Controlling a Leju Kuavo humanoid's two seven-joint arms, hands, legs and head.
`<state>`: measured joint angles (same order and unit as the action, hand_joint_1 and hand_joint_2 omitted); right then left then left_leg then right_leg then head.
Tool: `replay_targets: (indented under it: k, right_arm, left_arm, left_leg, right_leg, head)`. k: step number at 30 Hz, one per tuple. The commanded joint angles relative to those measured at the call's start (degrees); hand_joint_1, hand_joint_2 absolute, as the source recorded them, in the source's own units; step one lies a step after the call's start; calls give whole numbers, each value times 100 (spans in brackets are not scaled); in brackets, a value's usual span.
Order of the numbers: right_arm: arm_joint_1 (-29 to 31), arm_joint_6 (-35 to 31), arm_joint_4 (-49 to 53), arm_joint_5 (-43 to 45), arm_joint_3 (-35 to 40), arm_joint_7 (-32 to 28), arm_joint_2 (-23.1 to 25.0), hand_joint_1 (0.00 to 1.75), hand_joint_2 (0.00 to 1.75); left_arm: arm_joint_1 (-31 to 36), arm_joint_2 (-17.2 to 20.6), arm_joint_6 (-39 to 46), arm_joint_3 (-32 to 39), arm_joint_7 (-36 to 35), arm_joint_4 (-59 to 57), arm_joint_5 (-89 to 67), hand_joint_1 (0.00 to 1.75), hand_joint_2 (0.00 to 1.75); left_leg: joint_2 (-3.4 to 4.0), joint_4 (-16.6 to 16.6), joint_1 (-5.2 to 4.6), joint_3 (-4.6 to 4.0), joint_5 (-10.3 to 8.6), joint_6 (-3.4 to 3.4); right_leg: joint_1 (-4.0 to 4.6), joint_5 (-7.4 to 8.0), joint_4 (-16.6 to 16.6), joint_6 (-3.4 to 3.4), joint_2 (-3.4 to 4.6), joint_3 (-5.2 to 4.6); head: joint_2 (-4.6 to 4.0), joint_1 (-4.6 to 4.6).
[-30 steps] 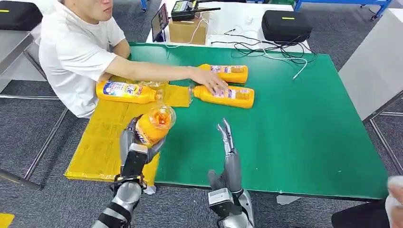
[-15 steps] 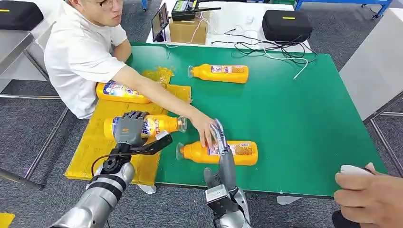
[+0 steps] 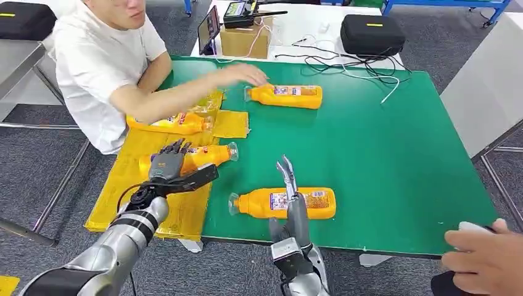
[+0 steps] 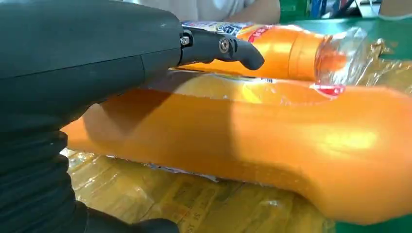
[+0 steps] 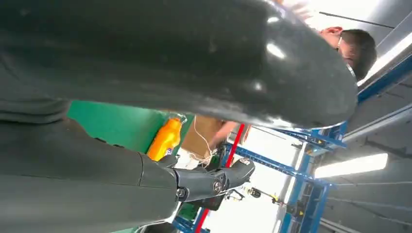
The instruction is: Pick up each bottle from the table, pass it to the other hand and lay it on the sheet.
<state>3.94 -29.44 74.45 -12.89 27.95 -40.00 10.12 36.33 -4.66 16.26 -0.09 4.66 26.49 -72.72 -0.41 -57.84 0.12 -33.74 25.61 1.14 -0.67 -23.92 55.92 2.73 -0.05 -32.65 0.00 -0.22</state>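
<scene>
Left hand (image 3: 168, 161) rests on the bottle (image 3: 206, 155) lying on the sheet (image 3: 132, 179); spread fingers fully, lift straight

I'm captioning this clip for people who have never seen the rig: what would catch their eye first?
Bright orange bottles lying on a green table: one at the far side by a seated person's hand, one near the front edge just beyond the robot's right hand, its fingers straight and holding nothing. On the yellow sheet at the table's left, the left hand rests on another bottle.
</scene>
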Motion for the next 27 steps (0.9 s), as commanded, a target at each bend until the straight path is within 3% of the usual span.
replay_targets:
  k: [1, 12, 17, 19, 22, 24, 26, 27]
  right_arm:
    - [129, -21, -333, 8, -140, 0, -31, 0, 0]
    - [224, -257, -409, 93, 93, 0, -178, 0, 0]
    - [205, -359, -381, 87, 139, 0, -221, 0, 0]
    - [186, -394, -349, 82, 147, 0, -241, 0, 0]
    - [186, -394, -349, 82, 147, 0, -241, 0, 0]
    - [180, -397, -363, 54, 177, 0, -246, 0, 0]
    - [182, -597, -428, -114, 233, 0, -263, 0, 0]
    - [276, -1036, -701, -593, 324, 0, -301, 0, 0]
  left_arm:
    - [-3, 221, -472, -209, 265, -555, 292, 0, 175]
    - [-389, 38, -1299, -304, 1882, 549, 2208, 0, 175]
    - [-659, 37, -1522, -595, 1928, 1341, 2936, 0, 175]
    - [-908, 68, -1100, -823, 2307, 1993, 3325, 0, 175]
    - [-908, 68, -1100, -823, 2307, 1993, 3325, 0, 175]
    - [-1188, 60, -765, -980, 2492, 2739, 3749, 0, 175]
    - [-1339, -126, -241, -996, 2650, 3561, 4637, 0, 175]
    - [-1387, -189, 34, -1063, 2694, 4065, 5073, 0, 175]
  left_leg:
    - [17, 10, 2, 22, 0, -10]
    - [-10, 7, 2, 44, -7, -7]
    - [-7, 4, -1, 38, -11, -2]
    - [-4, 8, -1, 37, -11, -4]
    - [-11, 2, 1, 34, -8, -3]
    - [-4, 1, 1, 23, -7, -3]
    - [-6, 0, 1, 7, -6, -4]
    - [-9, -4, 2, 0, -6, -2]
  right_leg:
    - [3, 2, -4, -14, 14, 14]
    - [2, 3, -2, -12, -6, 46]
    - [-2, 1, 1, -9, -13, 37]
    - [-1, 1, -1, -12, -11, 35]
    - [1, -2, 2, -8, -17, 36]
    - [1, -2, 4, -7, -12, 22]
    - [2, -4, 6, -9, -14, 9]
    - [2, -4, 7, -6, -17, 3]
  head:
    - [0, 0]
    - [0, 0]
    - [2, 2]
    - [0, 0]
    - [0, 2]
    - [2, 0]
    - [0, 0]
    - [2, -2]
